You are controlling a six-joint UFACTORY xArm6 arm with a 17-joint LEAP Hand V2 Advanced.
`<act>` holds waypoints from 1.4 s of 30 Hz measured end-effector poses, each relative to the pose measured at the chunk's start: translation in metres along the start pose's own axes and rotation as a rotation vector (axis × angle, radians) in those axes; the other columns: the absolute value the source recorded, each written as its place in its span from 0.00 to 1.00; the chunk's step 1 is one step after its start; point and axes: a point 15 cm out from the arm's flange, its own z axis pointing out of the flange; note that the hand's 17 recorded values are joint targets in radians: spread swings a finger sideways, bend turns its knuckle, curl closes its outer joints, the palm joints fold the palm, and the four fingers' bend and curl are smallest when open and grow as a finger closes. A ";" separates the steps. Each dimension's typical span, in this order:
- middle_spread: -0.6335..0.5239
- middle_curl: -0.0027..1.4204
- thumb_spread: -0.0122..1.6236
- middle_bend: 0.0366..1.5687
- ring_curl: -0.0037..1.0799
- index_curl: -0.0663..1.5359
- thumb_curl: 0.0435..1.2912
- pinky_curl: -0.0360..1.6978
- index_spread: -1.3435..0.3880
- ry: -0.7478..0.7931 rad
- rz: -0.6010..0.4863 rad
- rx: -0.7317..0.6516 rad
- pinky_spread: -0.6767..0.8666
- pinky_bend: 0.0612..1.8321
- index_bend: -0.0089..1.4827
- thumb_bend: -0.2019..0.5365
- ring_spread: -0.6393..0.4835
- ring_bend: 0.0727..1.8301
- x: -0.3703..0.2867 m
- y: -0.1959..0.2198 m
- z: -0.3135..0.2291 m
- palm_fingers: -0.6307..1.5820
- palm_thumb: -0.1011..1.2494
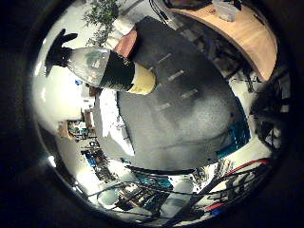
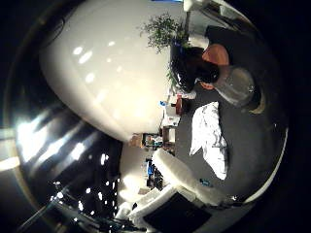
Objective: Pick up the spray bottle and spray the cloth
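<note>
Raised clear of the dark grey table (image 1: 190, 118), with the hand (image 2: 187, 187) showing only as a white and black finger part at about six o'clock of the thumb-side view; whether spread or curled cannot be told. Standing on the table, apart from the hand: a clear spray bottle (image 1: 109, 71) with black trigger head, dark label and yellowish base, an orange dish (image 2: 216, 54) just behind it. Seen properly only from the thumb side: a crumpled white cloth (image 2: 210, 138) lying near the bottle; from the little-finger side, a curved wooden desk (image 1: 237, 33) beyond the table at one o'clock.
</note>
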 end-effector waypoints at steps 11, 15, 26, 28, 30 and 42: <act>0.62 0.25 0.67 0.12 0.24 0.21 0.19 0.21 0.62 0.029 -0.053 -0.021 0.66 0.12 0.11 0.24 0.71 0.09 -0.012 -0.013 0.032 0.32 0.47; 0.62 0.25 0.67 0.12 0.25 0.21 0.19 0.21 0.62 0.029 -0.054 -0.022 0.66 0.12 0.11 0.24 0.71 0.09 -0.012 -0.019 0.033 0.32 0.47; 0.62 0.25 0.67 0.12 0.25 0.21 0.19 0.21 0.62 0.038 -0.050 0.012 0.66 0.11 0.11 0.24 0.71 0.08 -0.003 -0.043 0.013 0.33 0.47; 0.62 0.25 0.67 0.12 0.25 0.21 0.19 0.21 0.62 0.039 -0.049 0.016 0.66 0.11 0.11 0.24 0.71 0.08 -0.001 -0.045 0.011 0.33 0.47; 0.62 0.25 0.67 0.13 0.25 0.21 0.19 0.21 0.62 0.039 -0.048 0.018 0.66 0.11 0.11 0.24 0.71 0.08 0.000 -0.046 0.010 0.33 0.47; 0.62 0.25 0.67 0.13 0.25 0.21 0.19 0.21 0.62 0.031 -0.046 0.011 0.66 0.11 0.11 0.24 0.71 0.08 0.010 -0.066 0.007 0.33 0.47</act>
